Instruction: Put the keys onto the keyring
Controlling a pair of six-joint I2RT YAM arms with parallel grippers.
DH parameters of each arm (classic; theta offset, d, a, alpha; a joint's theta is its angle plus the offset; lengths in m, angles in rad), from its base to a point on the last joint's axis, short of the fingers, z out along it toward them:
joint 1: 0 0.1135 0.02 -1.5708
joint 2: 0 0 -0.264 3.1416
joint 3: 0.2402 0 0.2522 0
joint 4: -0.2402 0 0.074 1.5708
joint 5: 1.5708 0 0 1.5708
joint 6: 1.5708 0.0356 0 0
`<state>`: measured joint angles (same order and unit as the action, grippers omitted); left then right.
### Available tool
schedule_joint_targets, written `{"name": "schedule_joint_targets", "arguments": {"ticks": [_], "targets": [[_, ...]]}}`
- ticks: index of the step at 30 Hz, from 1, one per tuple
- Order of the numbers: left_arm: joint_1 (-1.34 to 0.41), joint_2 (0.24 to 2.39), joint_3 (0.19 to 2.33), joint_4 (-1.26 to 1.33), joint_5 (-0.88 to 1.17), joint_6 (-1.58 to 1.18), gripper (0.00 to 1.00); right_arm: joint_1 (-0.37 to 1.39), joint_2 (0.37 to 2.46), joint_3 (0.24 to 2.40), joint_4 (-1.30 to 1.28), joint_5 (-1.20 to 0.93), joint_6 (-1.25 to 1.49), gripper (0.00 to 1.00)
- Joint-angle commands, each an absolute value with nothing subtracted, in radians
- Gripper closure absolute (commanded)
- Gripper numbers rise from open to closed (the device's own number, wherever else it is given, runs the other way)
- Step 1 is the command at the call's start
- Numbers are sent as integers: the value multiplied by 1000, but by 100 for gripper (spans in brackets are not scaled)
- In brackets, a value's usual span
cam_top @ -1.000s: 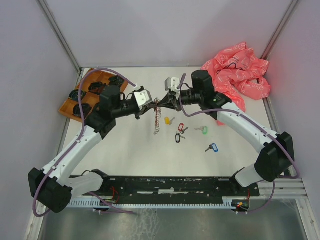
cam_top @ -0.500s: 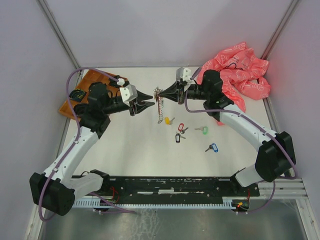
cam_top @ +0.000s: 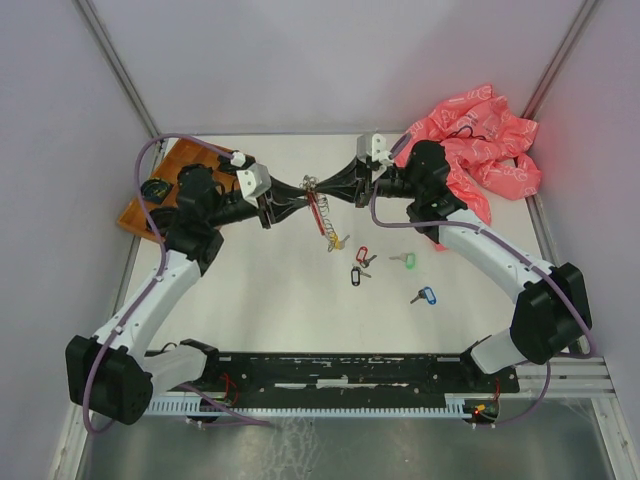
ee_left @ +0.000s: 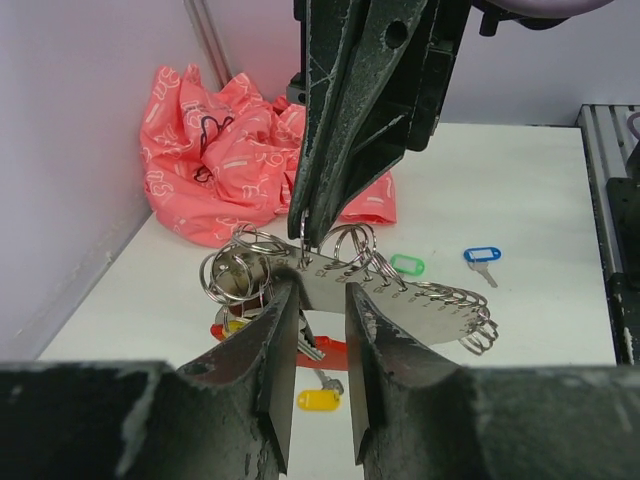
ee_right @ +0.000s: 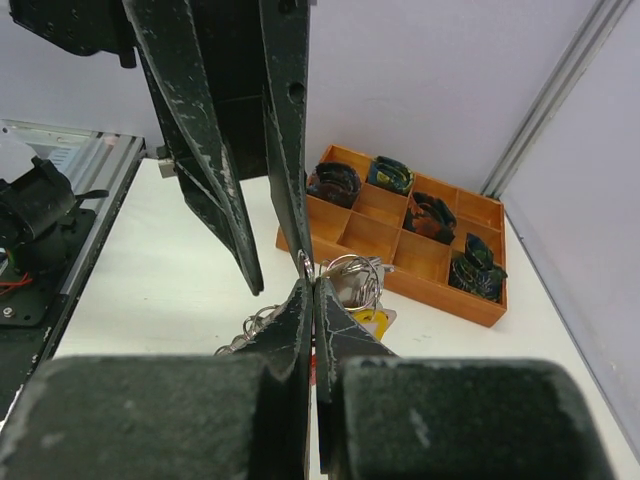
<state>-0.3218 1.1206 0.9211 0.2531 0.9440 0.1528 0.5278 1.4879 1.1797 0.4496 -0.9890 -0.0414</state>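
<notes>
The keyring (cam_top: 320, 212), a silvery plate hung with several rings and a red piece, hangs above the table between both arms. My right gripper (cam_top: 327, 190) is shut on one of its top rings (ee_right: 319, 268). My left gripper (cam_top: 296, 199) faces it from the left, open, its fingertips (ee_left: 285, 292) just short of the plate (ee_left: 410, 300); nothing is pinched between them. The keys lie loose on the table: yellow tag (cam_top: 337, 242), red tag (cam_top: 362, 255), dark tag (cam_top: 355, 275), green tag (cam_top: 407, 262), blue tag (cam_top: 426, 296).
A wooden tray (cam_top: 150, 205) with dark coiled items sits at the back left, also in the right wrist view (ee_right: 400, 235). A crumpled pink bag (cam_top: 480, 145) lies at the back right. A black rail (cam_top: 350, 370) runs along the near edge.
The right gripper carried the keyring up and toward the back. The left gripper let go, drew back to the left, then came in again with its jaws open.
</notes>
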Motion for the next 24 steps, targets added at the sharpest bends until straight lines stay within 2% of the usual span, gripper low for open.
{"name": "schedule_joint_targets", "arguments": {"ticks": [1, 6, 18, 24], "targets": [[-318, 1142, 923, 354, 983, 77, 70, 527, 1466, 1194, 559, -1048, 0, 99], [-317, 1153, 921, 386, 993, 48, 76, 530, 1474, 1195, 559, -1067, 0, 99], [-317, 1157, 905, 458, 1028, 3, 78, 542, 1493, 1198, 555, -1069, 1, 99], [-318, 1160, 910, 459, 1032, 2, 89, 548, 1498, 1214, 504, -1083, -26, 99]]}}
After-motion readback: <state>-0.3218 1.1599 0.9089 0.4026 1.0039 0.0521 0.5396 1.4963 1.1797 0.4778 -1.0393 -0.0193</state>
